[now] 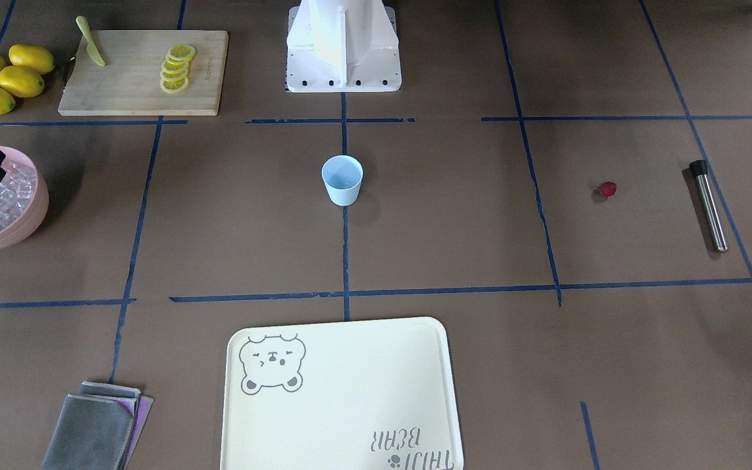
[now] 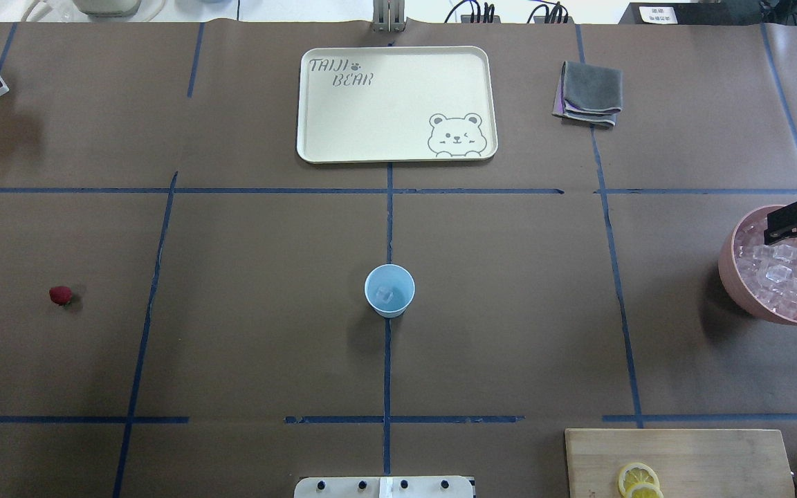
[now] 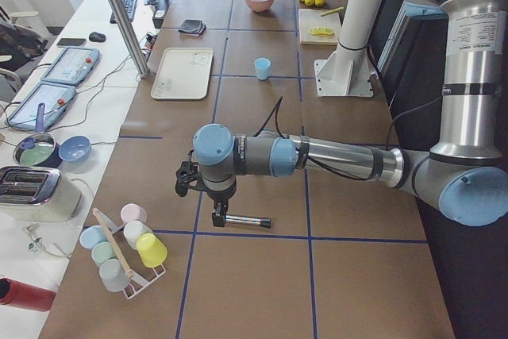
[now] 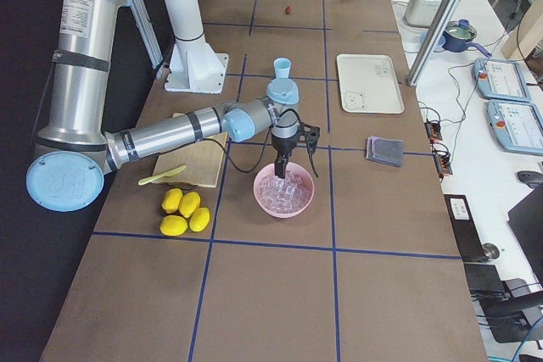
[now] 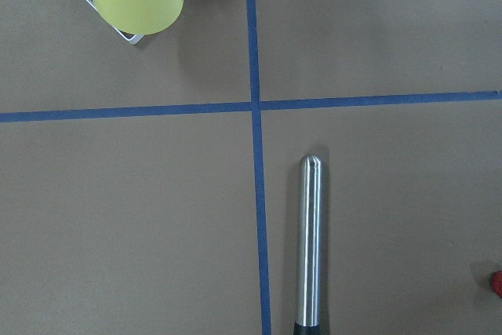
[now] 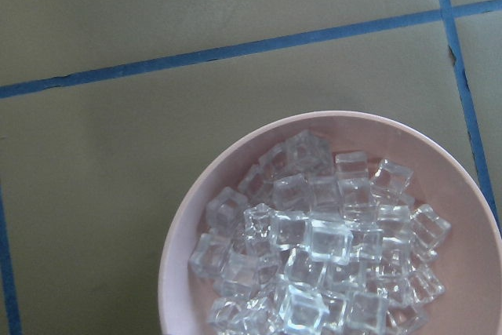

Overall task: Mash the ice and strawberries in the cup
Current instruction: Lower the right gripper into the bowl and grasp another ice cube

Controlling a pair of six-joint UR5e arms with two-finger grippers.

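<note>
1. The cup (image 2: 389,290) stands upright on the centre line of the table, clear of both arms. Something pale and glassy lies at its bottom, probably one cube of ice, though the overhead view is too small to be sure.
2. Far out to the cup's right sits the pink bowl (image 2: 725,270), heaped with the ice (image 6: 321,249). The right gripper (image 2: 782,228) hangs over the side of the bowl farther from the robot, fingers pointing down at the pile. Its fingers are spread, not carrying a cube.
3. The strawberry (image 2: 61,296) lies on the bare table well away to the cup's left, untouched.
4. Farther from the cup on that same side lies the metal muddler (image 1: 707,205), flat on the table. The left gripper (image 3: 217,213) hovers high above it. Only the side camera shows this gripper, so I cannot tell how its fingers stand.
5. The step in hand looks like ice loading. The berry is not in the cup, and no mashing has begun.
6. The next move, as I judge it, needs the right gripper to pinch one slippery cube, lift it clear of the bowl's rim, carry it across to the cup and release it straight over the mouth.
</note>
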